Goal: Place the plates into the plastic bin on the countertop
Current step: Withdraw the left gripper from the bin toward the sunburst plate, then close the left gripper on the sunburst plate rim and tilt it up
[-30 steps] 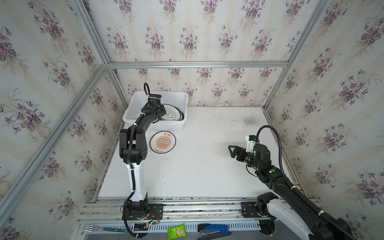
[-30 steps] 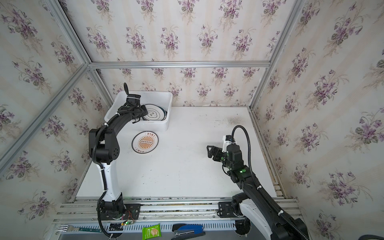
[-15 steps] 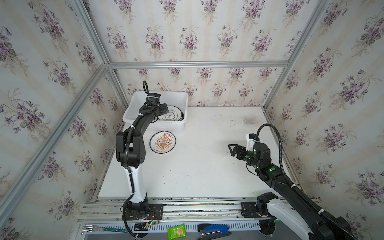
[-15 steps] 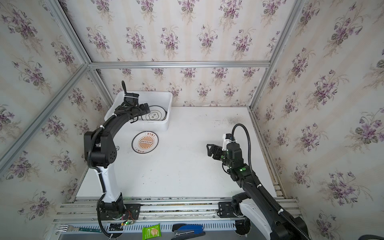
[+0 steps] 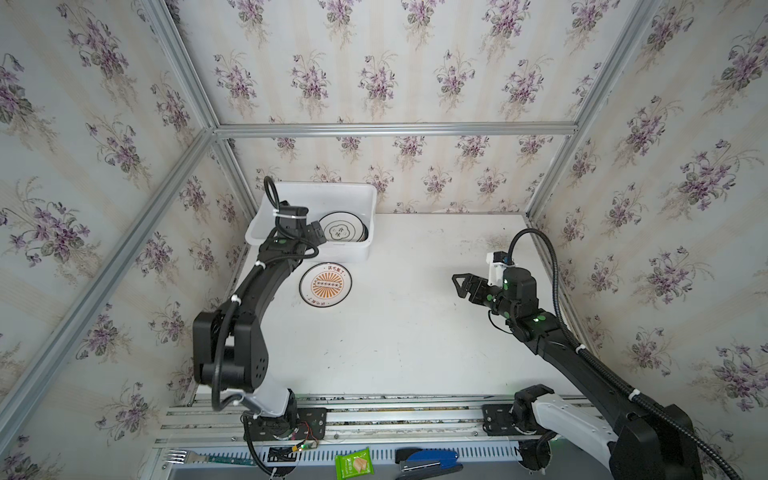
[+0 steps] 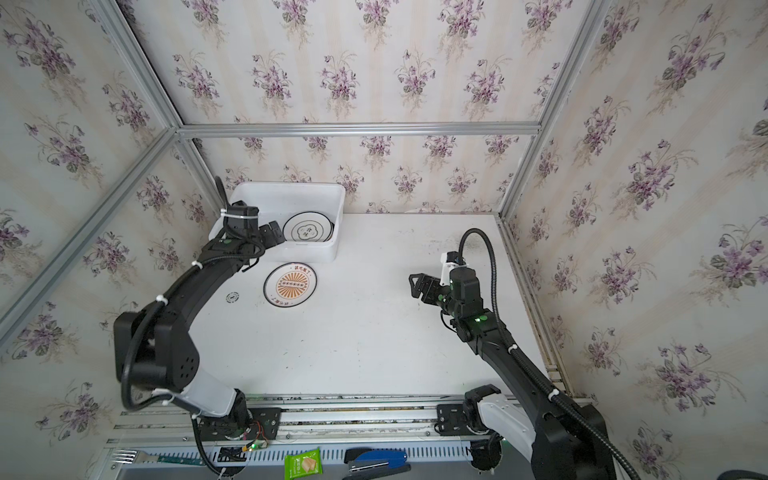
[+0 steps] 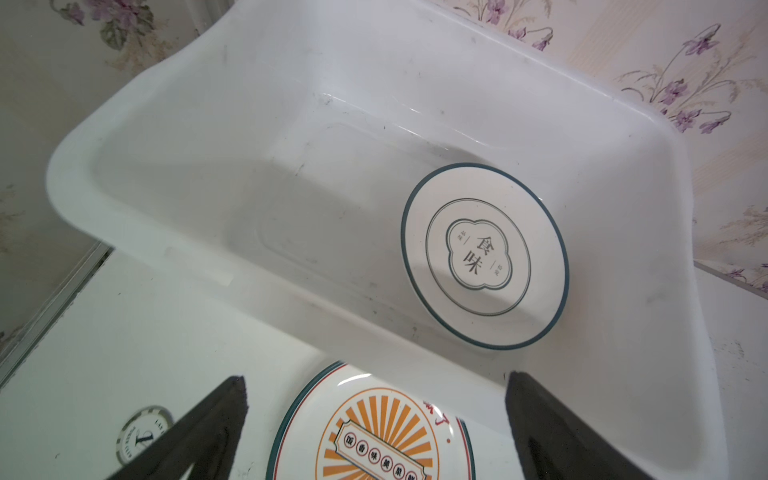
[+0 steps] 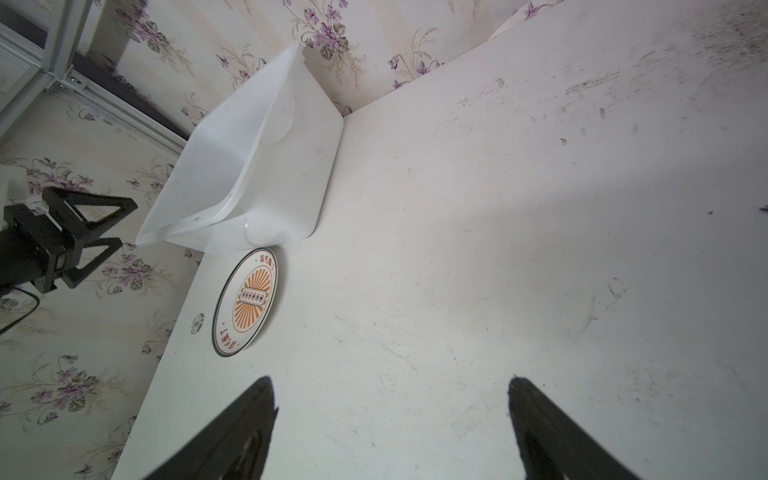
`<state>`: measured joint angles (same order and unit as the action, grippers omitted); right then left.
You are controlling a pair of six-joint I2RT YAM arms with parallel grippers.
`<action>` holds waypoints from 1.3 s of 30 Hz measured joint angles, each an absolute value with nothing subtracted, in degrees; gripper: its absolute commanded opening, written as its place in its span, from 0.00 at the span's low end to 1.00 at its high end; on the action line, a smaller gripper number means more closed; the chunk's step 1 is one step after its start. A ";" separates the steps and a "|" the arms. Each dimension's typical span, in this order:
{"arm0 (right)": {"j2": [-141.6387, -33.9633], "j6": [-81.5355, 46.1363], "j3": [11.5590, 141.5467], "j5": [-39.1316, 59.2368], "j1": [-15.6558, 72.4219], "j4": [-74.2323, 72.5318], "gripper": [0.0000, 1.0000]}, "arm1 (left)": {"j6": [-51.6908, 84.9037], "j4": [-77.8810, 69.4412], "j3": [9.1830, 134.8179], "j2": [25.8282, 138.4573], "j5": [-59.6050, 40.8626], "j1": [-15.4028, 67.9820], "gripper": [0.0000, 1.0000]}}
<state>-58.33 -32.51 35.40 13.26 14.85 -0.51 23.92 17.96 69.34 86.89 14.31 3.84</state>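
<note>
The white plastic bin (image 5: 324,185) (image 6: 291,185) stands at the back left of the countertop (image 5: 415,332). One plate with a dark rim and a central emblem (image 5: 341,227) (image 6: 308,227) (image 7: 484,255) lies flat in its right end. An orange sunburst plate (image 5: 325,285) (image 6: 290,285) (image 8: 249,301) lies on the countertop just in front of the bin. My left gripper (image 5: 315,231) (image 6: 274,233) (image 7: 376,382) hovers open and empty above the bin's near wall, left of the emblem plate. My right gripper (image 5: 459,284) (image 6: 415,284) (image 8: 390,382) hangs open and empty over the bare countertop at the right.
A small round chip (image 6: 232,297) (image 7: 143,432) lies left of the sunburst plate. Wallpapered walls with aluminium rails close in three sides. Below the front rail lie a fork (image 5: 183,457), a green packet (image 5: 354,463) and a blue stapler (image 5: 428,459).
My left gripper has opened, let go of the emblem plate inside the bin, and drawn back toward the bin's near-left side. The right arm has barely moved.
</note>
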 measured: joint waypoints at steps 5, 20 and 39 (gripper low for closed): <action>-60.14 -31.59 38.02 16.38 14.66 -0.75 0.90 | 26.89 14.83 53.19 74.30 13.89 3.70 0.99; -61.84 -36.84 36.91 25.47 14.50 0.25 0.89 | 32.58 4.78 29.80 64.01 1.50 -4.51 0.99; -62.00 -39.62 36.88 27.14 14.50 -1.58 0.89 | 38.24 -10.50 25.21 76.05 -13.43 -9.72 0.99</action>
